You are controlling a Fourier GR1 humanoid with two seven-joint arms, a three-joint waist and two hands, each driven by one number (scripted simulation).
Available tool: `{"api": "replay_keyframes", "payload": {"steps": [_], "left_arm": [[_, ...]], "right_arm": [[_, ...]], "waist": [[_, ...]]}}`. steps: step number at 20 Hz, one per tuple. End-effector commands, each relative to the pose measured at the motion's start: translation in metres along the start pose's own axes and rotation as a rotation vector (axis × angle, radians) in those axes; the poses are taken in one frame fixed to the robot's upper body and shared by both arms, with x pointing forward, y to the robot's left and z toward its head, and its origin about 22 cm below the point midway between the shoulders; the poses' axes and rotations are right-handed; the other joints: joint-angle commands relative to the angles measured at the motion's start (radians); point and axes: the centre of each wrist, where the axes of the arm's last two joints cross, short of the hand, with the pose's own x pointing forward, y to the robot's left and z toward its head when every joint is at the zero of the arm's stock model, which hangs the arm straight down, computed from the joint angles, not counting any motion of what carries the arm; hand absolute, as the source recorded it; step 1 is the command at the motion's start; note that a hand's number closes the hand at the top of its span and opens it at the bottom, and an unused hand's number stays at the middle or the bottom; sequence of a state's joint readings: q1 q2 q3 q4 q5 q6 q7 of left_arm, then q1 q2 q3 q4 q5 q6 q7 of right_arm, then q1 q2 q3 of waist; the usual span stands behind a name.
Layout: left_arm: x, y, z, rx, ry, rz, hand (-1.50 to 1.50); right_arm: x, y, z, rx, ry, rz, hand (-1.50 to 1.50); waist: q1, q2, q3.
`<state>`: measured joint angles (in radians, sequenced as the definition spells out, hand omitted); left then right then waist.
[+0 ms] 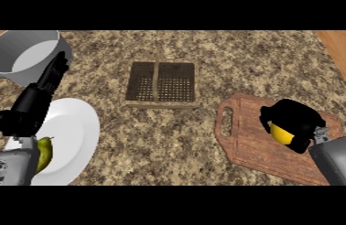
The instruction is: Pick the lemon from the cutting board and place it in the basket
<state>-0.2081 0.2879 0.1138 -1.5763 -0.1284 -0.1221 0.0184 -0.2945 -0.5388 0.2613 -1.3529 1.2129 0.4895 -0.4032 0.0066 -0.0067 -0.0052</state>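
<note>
Right hand (297,119) over cutting board (250,148), fingers clenched round lemon (281,133) (only a yellow patch shows beneath them). Lemon sits inside curl of fingers, over board's right half. Basket (161,82) well apart, up-left of fingers, on bench (202,141). Left hand (30,107) rests at left edge, fingers straight, tips near grey pot (30,55), white plate (74,128) just beside.

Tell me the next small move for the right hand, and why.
Probably lift the lemon straight up: the right hand is curled round it over the cutting board, and the basket lies apart, toward the view's upper left, so the lemon likely needs clearance before it is carried across.
</note>
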Motion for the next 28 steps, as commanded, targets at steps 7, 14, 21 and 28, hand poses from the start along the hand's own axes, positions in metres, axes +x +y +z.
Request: {"api": "replay_keyframes", "payload": {"steps": [7,14,21,28], "left_arm": [[-0.009,0.003,0.005,-0.007,-0.004,-0.004,0.00],[-0.008,-0.007,0.002,-0.015,0.009,0.006,0.00],[-0.004,0.000,-0.002,-0.007,0.011,0.017,0.00],[-0.011,-0.002,0.001,-0.005,0.004,-0.001,0.00]], "right_arm": [[-0.067,-0.083,0.023,-0.391,0.532,-0.297,1.50],[-0.059,-0.173,0.056,-0.921,0.287,-0.610,1.50],[-0.033,-0.271,0.116,-1.086,0.043,-0.672,1.50],[0.037,-0.351,0.134,-0.993,-0.116,-0.742,1.50]], "waist": [[0.008,0.009,0.005],[0.000,-0.001,0.006],[0.000,0.000,0.004],[-0.002,-0.002,0.003]]}}
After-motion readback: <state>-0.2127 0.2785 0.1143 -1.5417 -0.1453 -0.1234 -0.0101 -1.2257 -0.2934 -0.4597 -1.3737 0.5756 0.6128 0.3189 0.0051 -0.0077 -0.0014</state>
